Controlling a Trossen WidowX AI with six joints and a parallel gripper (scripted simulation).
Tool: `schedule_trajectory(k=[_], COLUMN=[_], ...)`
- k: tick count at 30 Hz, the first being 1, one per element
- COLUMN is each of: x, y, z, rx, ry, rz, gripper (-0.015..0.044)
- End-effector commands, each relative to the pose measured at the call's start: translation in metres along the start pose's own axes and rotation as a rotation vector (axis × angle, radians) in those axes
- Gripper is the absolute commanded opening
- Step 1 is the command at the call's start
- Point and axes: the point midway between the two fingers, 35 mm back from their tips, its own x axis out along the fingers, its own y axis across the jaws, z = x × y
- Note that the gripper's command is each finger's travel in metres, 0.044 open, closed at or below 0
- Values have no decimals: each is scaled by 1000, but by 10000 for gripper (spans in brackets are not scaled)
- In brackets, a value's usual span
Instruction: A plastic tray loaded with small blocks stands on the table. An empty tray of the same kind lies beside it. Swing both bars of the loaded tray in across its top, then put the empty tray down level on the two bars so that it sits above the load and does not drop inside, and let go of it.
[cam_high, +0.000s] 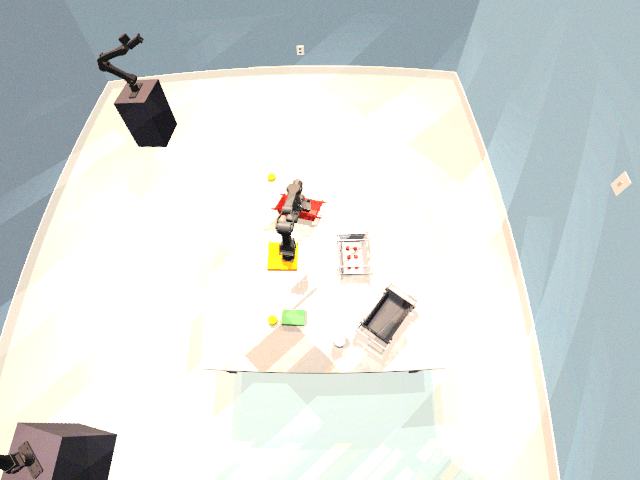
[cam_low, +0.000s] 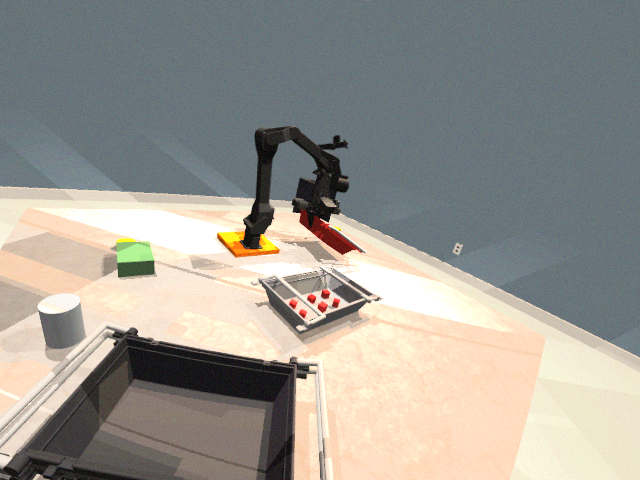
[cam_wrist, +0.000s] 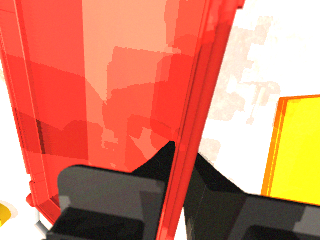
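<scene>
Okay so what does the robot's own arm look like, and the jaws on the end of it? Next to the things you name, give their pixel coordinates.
The arm (cam_high: 293, 198) (cam_low: 264, 173) is all matte black to dark grey, built of slim straight links with chunky rounded joints. Its two jaws are dark too: broad, blocky bodies with rounded corners, narrowing to pointed wedge tips. I can't make out any markings or loose cables.

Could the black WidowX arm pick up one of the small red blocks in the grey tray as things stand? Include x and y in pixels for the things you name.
Probably not: its gripper (cam_high: 306, 205) (cam_low: 321, 215) (cam_wrist: 177, 147) is shut on the wall of the red plastic tray (cam_high: 316, 208) (cam_low: 330, 236) (cam_wrist: 100, 100), and two pale bars (cam_high: 355, 267) (cam_low: 300, 295) span the blocks' tray.
</scene>
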Motion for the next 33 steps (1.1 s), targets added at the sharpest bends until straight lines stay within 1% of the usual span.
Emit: schedule_trajectory(k=[1,33], x=[-15,-91], y=[16,95], z=[0,-3], rx=[4,1], ry=[0,0], rz=[27,42], gripper=[0,0])
